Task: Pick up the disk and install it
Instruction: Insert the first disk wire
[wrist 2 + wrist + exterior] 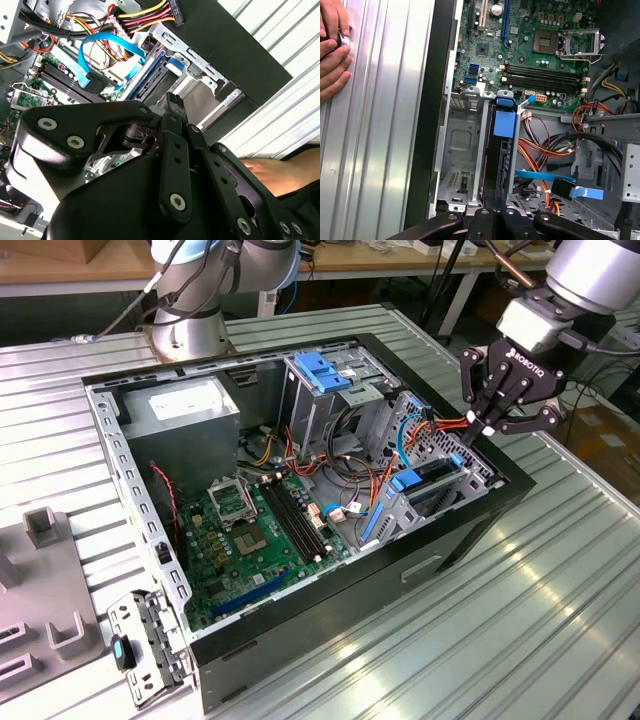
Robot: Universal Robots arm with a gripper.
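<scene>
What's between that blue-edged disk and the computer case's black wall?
In the first wrist view, an empty grey metal bay separates the disk from the case wall.

Black claw (487, 426) of hinged links, dotted with silver screws (177, 201), bears white lettering on its body. Behind the claw sits a rounded silver-grey wrist (590, 270).

You have one open computer case (108, 445), one motherboard (250, 530), one disk (504, 125), one gripper (487, 426), several blue latch pieces (320, 370), and one hand (332, 65), possibly two.
</scene>
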